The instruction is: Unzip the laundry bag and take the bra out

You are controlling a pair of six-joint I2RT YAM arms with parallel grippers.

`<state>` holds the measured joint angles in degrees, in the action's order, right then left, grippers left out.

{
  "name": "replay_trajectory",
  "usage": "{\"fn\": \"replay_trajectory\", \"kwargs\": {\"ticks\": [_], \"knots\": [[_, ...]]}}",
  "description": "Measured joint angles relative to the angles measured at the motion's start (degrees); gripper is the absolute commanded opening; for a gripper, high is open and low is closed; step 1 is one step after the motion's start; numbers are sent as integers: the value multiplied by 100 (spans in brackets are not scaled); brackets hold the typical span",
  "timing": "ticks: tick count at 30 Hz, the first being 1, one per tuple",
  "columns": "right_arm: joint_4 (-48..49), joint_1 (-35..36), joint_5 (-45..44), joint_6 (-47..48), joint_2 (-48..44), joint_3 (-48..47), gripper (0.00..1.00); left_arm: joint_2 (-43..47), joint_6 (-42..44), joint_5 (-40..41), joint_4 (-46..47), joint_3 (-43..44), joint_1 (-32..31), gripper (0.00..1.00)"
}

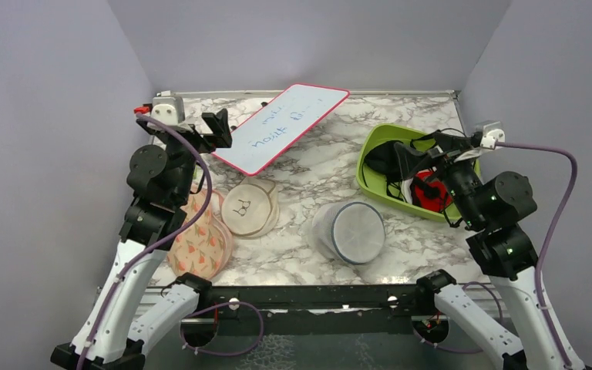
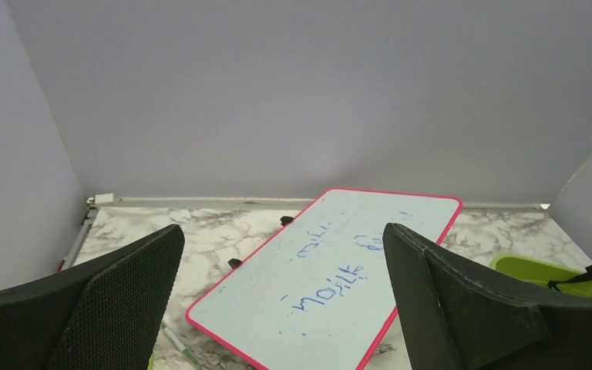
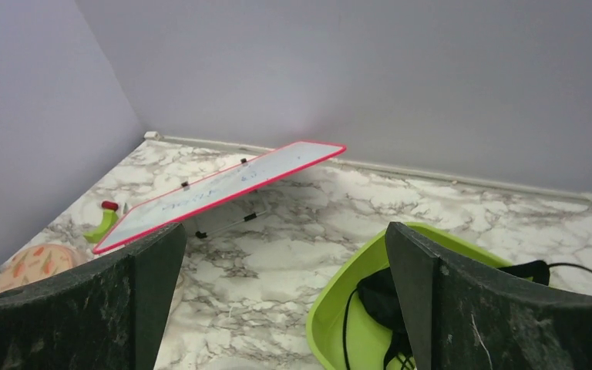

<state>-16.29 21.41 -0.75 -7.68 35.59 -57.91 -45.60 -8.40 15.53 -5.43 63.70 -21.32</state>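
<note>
The laundry bag (image 1: pixel 351 231), a translucent white mesh drum with a thin dark zip line round its face, lies on the marble table at front centre, its round face turned to the front right. No dark maroon bra shows in any view. My left gripper (image 1: pixel 217 129) is open and empty, raised at the back left over the near end of the whiteboard, far from the bag. In the left wrist view its jaws (image 2: pixel 284 308) stand wide apart. My right gripper (image 1: pixel 407 163) is open and empty above the green bin, behind and right of the bag. Its jaws (image 3: pixel 285 308) also stand wide apart.
A pink-edged whiteboard (image 1: pixel 281 127) leans at the back centre. A flat beige round pouch (image 1: pixel 250 206) and a peach floral pouch (image 1: pixel 200 239) lie at the left. A green bin (image 1: pixel 370 150) at the right holds a black strappy garment (image 1: pixel 385 162) and a red-and-black garment (image 1: pixel 429 193).
</note>
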Motion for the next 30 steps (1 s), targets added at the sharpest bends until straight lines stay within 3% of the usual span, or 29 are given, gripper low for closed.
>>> {"fn": "replay_trajectory", "kwargs": {"ticks": [12, 19, 30], "knots": [[-946, 463, -800, -977, 953, -136, 100, -538, -380, -664, 435, -649, -17, 99], [-1473, 586, -892, -1655, 1152, -125, 100, -1259, -726, -1475, 780, -654, -184, 99], [-1700, 640, -909, -2232, 1154, 337, 100, -3091, -1814, -2894, 1207, -1064, -1888, 99]]}}
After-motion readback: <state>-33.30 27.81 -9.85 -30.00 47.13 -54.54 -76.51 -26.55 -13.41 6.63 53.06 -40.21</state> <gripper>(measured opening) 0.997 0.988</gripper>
